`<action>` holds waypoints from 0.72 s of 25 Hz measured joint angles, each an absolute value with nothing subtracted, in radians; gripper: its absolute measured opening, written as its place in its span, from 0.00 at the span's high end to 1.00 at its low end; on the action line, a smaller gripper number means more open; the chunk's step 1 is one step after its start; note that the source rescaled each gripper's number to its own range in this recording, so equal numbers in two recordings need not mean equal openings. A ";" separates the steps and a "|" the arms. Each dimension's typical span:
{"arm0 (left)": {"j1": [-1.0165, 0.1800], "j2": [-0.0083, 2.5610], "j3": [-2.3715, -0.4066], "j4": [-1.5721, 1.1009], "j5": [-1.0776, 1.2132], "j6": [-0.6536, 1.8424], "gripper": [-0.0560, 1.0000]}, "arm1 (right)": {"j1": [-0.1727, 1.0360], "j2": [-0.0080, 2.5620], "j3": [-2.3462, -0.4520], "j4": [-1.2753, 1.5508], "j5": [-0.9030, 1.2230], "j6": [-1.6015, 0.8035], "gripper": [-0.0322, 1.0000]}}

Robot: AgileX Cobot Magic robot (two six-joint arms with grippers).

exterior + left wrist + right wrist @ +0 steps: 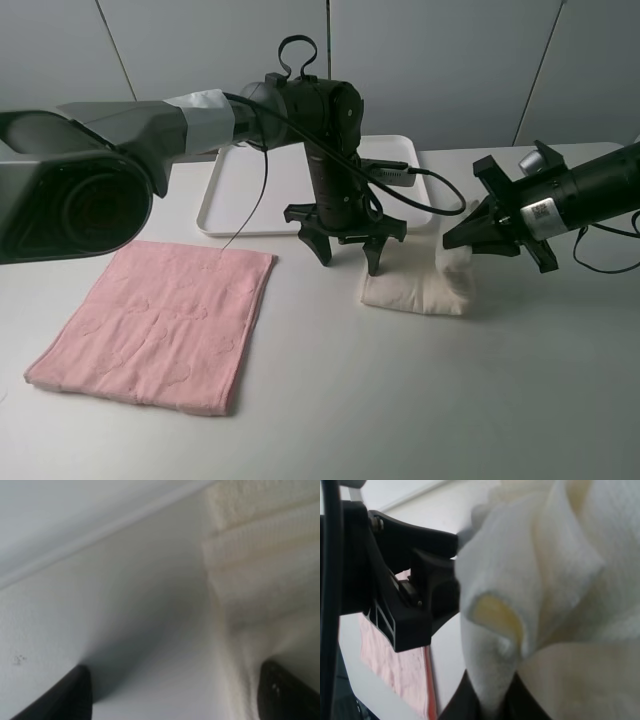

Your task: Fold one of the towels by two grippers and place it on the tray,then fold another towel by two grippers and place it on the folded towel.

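Right jaws clamped on the folded cream-white terry towel (420, 290); left jaws apart, holding nothing. A one-sided lift could unfold it.

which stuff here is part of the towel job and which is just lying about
In the job: cream-white terry towel; light pink terry towel; flat white plastic tray; left pincer; right pincer.
Not in it: white table top; grey wall panels.

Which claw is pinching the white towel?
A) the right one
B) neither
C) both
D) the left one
A: the right claw is shut on a lifted edge of the white towel, while the left claw stands open, gripping nothing.
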State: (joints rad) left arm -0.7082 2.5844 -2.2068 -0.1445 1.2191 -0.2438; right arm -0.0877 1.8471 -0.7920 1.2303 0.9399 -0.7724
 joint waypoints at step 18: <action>-0.702 2.589 -2.209 -0.143 1.220 -0.259 0.12 | 0.060 1.857 -0.756 1.436 0.835 -0.913 0.94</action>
